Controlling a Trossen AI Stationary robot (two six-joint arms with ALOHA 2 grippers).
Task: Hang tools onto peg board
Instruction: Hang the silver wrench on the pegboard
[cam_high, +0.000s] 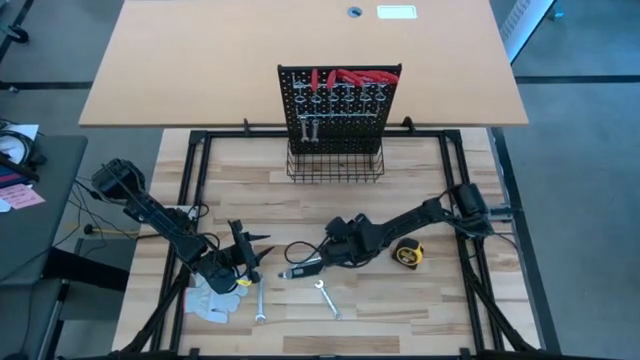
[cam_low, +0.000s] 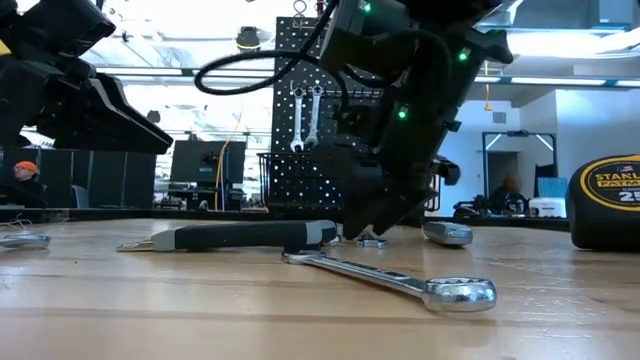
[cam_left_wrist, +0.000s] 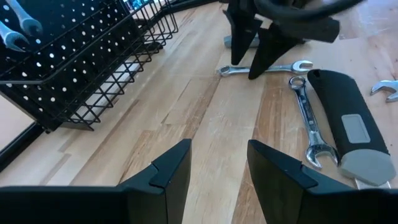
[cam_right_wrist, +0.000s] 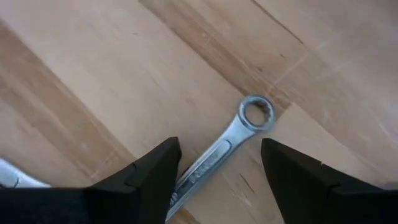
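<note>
The black peg board (cam_high: 338, 95) stands at the table's far side, with red-handled tools and two silver wrenches (cam_high: 308, 128) on its hooks and a wire basket (cam_high: 335, 165) at its base. My right gripper (cam_right_wrist: 221, 149) is open, low over the table's middle, with one finger on each side of a small silver wrench (cam_right_wrist: 230, 146) lying flat on the wood. My left gripper (cam_left_wrist: 219, 152) is open and empty, to the left of it and above the table. A black-handled tool (cam_left_wrist: 345, 118) and another wrench (cam_left_wrist: 308, 121) lie between the two grippers.
A yellow-black tape measure (cam_high: 407, 255) sits to the right of my right gripper. Two more wrenches (cam_high: 259, 300) (cam_high: 327, 298) lie near the front edge. White gloves (cam_high: 210, 300) lie at the front left, under my left arm.
</note>
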